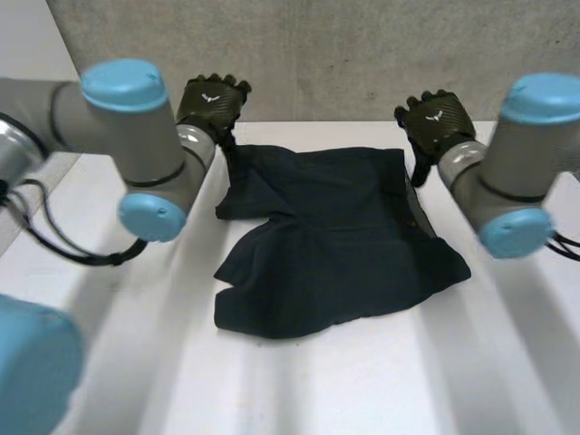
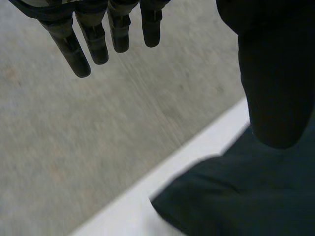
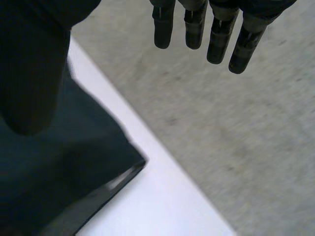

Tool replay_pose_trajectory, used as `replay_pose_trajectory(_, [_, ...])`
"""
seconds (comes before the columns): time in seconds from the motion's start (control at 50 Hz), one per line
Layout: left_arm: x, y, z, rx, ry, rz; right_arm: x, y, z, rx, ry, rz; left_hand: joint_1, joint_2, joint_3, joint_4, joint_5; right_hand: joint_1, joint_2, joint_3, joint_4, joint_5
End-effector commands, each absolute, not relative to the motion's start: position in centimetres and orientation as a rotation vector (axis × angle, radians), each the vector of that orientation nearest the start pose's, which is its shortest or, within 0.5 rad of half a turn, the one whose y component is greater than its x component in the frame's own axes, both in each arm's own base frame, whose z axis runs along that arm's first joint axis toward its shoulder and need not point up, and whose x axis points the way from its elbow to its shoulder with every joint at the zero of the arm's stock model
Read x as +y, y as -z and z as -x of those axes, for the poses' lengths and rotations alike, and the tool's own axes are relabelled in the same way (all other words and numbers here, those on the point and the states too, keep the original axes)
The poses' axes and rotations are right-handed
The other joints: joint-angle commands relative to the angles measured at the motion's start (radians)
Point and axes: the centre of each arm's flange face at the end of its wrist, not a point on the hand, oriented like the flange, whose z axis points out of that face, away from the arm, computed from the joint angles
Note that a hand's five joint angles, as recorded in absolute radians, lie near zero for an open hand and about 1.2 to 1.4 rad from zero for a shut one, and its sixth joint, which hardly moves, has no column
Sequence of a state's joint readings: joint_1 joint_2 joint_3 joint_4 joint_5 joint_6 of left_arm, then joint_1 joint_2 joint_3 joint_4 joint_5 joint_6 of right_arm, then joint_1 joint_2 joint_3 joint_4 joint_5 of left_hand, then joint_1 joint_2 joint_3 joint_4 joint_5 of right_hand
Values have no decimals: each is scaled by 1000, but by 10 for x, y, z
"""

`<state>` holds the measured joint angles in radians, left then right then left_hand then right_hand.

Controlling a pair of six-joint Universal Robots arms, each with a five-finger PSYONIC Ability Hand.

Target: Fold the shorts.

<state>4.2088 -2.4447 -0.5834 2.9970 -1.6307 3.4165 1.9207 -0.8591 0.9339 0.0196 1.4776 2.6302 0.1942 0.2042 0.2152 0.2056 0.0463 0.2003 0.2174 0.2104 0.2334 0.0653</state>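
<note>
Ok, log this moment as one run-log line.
shorts: rumpled on table | left hand: open, by far left corner | right hand: open, by far right corner

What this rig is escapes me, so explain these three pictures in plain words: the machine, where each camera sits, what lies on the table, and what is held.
This is a robot with two arms, each ending in a black hand. The head view looks down from a camera between and behind the arms. In it, the left hand is at the far left corner of the dark shorts, and the right hand is at the far right corner. The shorts lie spread out, somewhat rumpled, on the white table, with a grey wall beyond. The other two views come from cameras on the wrists, each looking along its own hand's palm. There the fingers reach in straight, the thumb stands apart from them, and a corner of the shorts lies near the thumb. Both hands are open and hold nothing.
</note>
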Motion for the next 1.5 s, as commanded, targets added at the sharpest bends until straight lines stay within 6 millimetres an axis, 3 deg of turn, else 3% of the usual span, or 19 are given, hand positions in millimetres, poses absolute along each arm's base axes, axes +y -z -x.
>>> replay_pose_trajectory(0.02, [-280, -255, 308, 2453, 2026, -835, -338, -233, -242, 2208, 1832, 1148, 52, 41, 30, 40, 25, -26, -43, -36, -59, -65])
replay_pose_trajectory(0.08, [-248, -255, 297, 2533, 1985, -804, -327, -218, -228, 2260, 1710, 1154, 125, 115, 104, 113, 98, 101, 84, 91, 68, 62])
replay_pose_trajectory(0.1, [-228, -251, 291, 2579, 1959, -787, -325, -213, -225, 2271, 1684, 1162, 204, 193, 182, 192, 177, 125, 108, 115, 92, 86])
replay_pose_trajectory(0.16, [-201, -239, 284, 2632, 1916, -794, -315, -191, -214, 2307, 1578, 1217, 280, 270, 259, 269, 254, 251, 234, 241, 218, 212])
replay_pose_trajectory(0.24, [-156, -200, 275, 2690, 1814, -906, -303, -169, -202, 2323, 1481, 1319, 348, 338, 327, 336, 321, 357, 340, 347, 324, 318])
replay_pose_trajectory(0.36, [-123, -164, 273, 2713, 1747, -1032, -295, -152, -198, 2245, 1464, 1436, 375, 365, 354, 363, 348, 440, 423, 429, 407, 400])
replay_pose_trajectory(0.48, [-131, -144, 277, 2700, 1761, -1002, -308, -137, -194, 2191, 1599, 1437, 296, 286, 275, 284, 269, 393, 376, 383, 360, 353])
replay_pose_trajectory(0.56, [-143, -149, 280, 2672, 1831, -955, -315, -133, -194, 2172, 1657, 1446, 292, 282, 271, 281, 266, 378, 361, 368, 345, 338])
replay_pose_trajectory(0.82, [-168, -134, 296, 2657, 1836, -933, -324, -123, -196, 2169, 1663, 1444, 295, 285, 274, 284, 269, 410, 393, 400, 377, 371])
replay_pose_trajectory(0.92, [-174, -129, 301, 2633, 1827, -964, -331, -122, -196, 2160, 1692, 1443, 298, 288, 277, 287, 272, 516, 499, 506, 483, 476])
replay_pose_trajectory(1.02, [-184, -126, 307, 2593, 1830, -994, -337, -120, -197, 2161, 1699, 1429, 333, 323, 312, 322, 307, 791, 774, 781, 758, 752])
replay_pose_trajectory(1.12, [-191, -123, 312, 2574, 1858, -992, -344, -117, -197, 2164, 1703, 1412, 571, 561, 550, 559, 544, 1195, 1178, 1185, 1162, 1156])
replay_pose_trajectory(1.14, [-192, -123, 313, 2569, 1869, -989, -345, -116, -197, 2166, 1703, 1409, 658, 648, 637, 647, 632, 1196, 1179, 1186, 1163, 1156])
replay_pose_trajectory(1.18, [-196, -124, 314, 2551, 1908, -974, -347, -118, -197, 2163, 1713, 1410, 1072, 1062, 1051, 1061, 1045, 1196, 1179, 1186, 1163, 1156])
replay_pose_trajectory(1.22, [-198, -126, 315, 2538, 1934, -963, -348, -119, -197, 2167, 1720, 1409, 1202, 1192, 1181, 1190, 1175, 1196, 1179, 1186, 1163, 1156])
replay_pose_trajectory(1.3, [-205, -136, 315, 2491, 1979, -955, -348, -125, -196, 2192, 1732, 1388, 1202, 1192, 1181, 1191, 1175, 1196, 1179, 1186, 1163, 1156])
replay_pose_trajectory(1.36, [-212, -158, 310, 2415, 2038, -942, -343, -150, -201, 2170, 1780, 1375, 1202, 1192, 1181, 1191, 1175, 1196, 1179, 1186, 1163, 1156])
replay_pose_trajectory(1.42, [-216, -186, 298, 2332, 2077, -925, -331, -186, -205, 2143, 1826, 1351, 1202, 1192, 1181, 1191, 1175, 1196, 1179, 1186, 1163, 1156])
replay_pose_trajectory(1.5, [-205, -226, 280, 2246, 2061, -960, -316, -225, -205, 2134, 1867, 1353, 1202, 1192, 1181, 1191, 1175, 1196, 1179, 1186, 1163, 1156])
